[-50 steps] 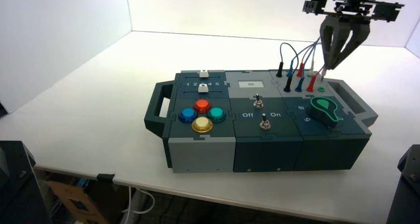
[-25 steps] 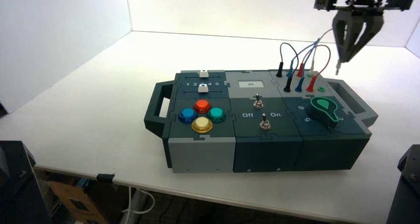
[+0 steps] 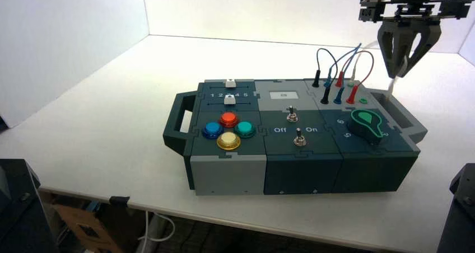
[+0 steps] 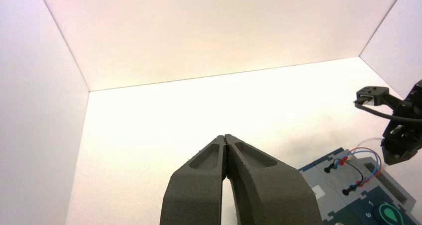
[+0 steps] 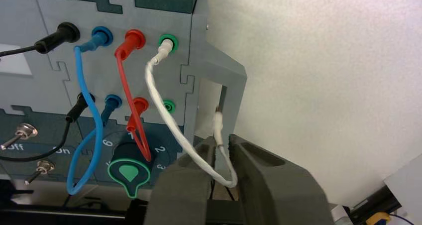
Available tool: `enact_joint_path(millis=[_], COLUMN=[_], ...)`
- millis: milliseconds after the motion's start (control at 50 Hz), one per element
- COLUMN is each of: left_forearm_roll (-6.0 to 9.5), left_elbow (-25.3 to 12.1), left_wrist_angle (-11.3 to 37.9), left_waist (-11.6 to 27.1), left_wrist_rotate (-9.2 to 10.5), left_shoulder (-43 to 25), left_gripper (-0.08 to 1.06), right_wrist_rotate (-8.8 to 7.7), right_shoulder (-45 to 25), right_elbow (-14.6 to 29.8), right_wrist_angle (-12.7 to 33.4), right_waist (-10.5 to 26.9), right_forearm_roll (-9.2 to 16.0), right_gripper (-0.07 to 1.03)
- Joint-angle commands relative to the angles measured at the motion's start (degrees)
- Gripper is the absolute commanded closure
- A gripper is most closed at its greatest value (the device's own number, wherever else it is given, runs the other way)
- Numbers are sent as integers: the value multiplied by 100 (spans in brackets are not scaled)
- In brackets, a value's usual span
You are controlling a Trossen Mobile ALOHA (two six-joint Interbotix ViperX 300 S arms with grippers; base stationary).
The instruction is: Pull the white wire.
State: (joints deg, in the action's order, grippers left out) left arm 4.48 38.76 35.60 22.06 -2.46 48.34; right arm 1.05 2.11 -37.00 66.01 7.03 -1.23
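From my seat I use the box (image 3: 291,138) as my anchor; it stands on the white counter (image 3: 101,113) with a handle at each end. On its top face, toward the left handle, I see four round buttons (image 3: 228,131) — blue, red, green and yellow — and behind them two white sliders (image 3: 229,92). In the middle of the box sit two small toggle switches (image 3: 295,127). Toward the right handle is the dark knob with a green pointer (image 5: 129,168), and behind that the socket field, where the black wire (image 5: 47,45), the blue wire (image 5: 84,115) and the red wire (image 5: 130,98) are plugged in at both ends.

The white wire (image 5: 171,120) has one pale plug seated in the far green socket (image 5: 168,41) of that field; the near green socket (image 5: 169,106) beside the knob is bare. The wire arches out past the right handle of the box, and its other plug (image 5: 218,127) hangs free in the air there, bare pin showing.

The right gripper (image 5: 222,143) hovers above the right end of the box with its fingers (image 5: 249,158) narrowly parted — the white wire runs through the gap between them, just above the free plug, and I cannot tell if they press it.

The left gripper (image 4: 226,140) is parked well off from the box's left, fingers pressed together on nothing.
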Motion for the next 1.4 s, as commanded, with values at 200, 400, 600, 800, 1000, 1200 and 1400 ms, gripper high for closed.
enact_joint_path(millis=[200,400,600,800,1000,1200,1400], left_forearm_roll=[0,0,0,0,-18,-53,-79], left_elbow=[-176,-185,-193,-176,-105,18,62], left_wrist_angle=[-18,-18,62,62,70,18,-35], left_waist=[-9,0,0,0,-9,0,-9], left_wrist_rotate=[-26,-35,-70,-97,-185,-193,-378], left_shoulder=[35,44,35,44,35,9,-105], left_gripper=[101,101,101,101,101,101,101], right_wrist_rotate=[35,44,44,35,26,-18,-26], right_shoulder=[316,650,1125,1600,2232,2839,3366], right_elbow=[149,299,483,457,316,281,264], right_wrist_angle=[0,53,141,149,-26,-220,-396], right_waist=[-18,-18,-18,-18,-9,0,149], right_forearm_roll=[-9,-9,9,18,88,105,237], right_gripper=[63,63,63,66,88,98,98])
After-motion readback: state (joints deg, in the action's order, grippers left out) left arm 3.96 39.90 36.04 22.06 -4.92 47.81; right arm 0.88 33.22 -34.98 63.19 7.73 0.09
